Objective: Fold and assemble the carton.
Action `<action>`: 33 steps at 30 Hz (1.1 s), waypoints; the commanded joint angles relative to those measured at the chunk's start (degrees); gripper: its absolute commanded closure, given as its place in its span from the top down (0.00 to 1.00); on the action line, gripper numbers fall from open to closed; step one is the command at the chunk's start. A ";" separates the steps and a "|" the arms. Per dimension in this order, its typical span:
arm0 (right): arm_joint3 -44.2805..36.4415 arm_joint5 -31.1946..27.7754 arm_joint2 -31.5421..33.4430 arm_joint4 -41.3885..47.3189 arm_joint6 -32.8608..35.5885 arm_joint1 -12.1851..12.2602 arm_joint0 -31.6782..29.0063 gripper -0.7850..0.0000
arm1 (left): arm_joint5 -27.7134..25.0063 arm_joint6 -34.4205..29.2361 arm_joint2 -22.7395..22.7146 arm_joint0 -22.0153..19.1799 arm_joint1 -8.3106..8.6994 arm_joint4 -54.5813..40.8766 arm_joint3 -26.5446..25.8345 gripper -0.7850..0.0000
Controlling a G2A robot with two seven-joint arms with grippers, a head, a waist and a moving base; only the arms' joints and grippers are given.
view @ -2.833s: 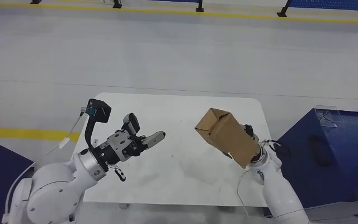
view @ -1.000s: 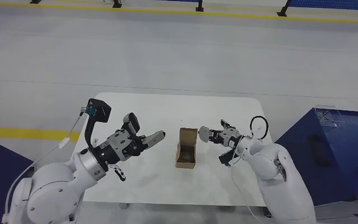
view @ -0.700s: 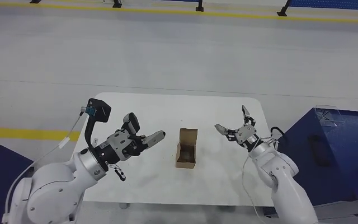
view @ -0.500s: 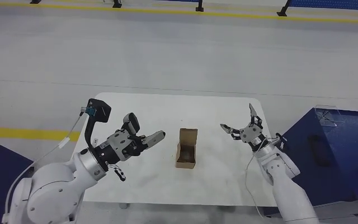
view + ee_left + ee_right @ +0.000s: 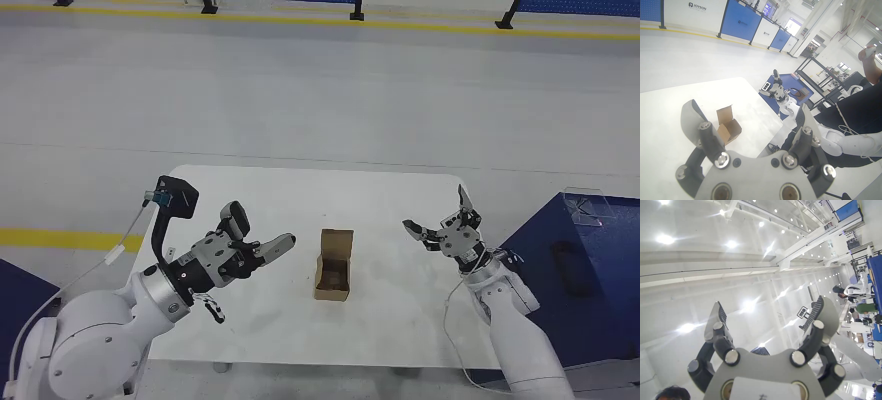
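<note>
Pale floor, yellow line, blue partition panels

The right pincer points up at a hall ceiling, its two ribbed fingers spread wide apart. Lights glare among white beams; a blue partition and a white robot stand far off.

I work in a factory-style robotics hall: pale floor with yellow lines, blue partition panels, black racks, a high lamp-lit ceiling.
</note>
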 commanded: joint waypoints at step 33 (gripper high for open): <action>-17.46 16.22 8.01 -28.33 -13.15 3.64 -8.18 1.00 | 11.21 -15.74 7.87 -11.24 0.52 6.33 6.23 1.00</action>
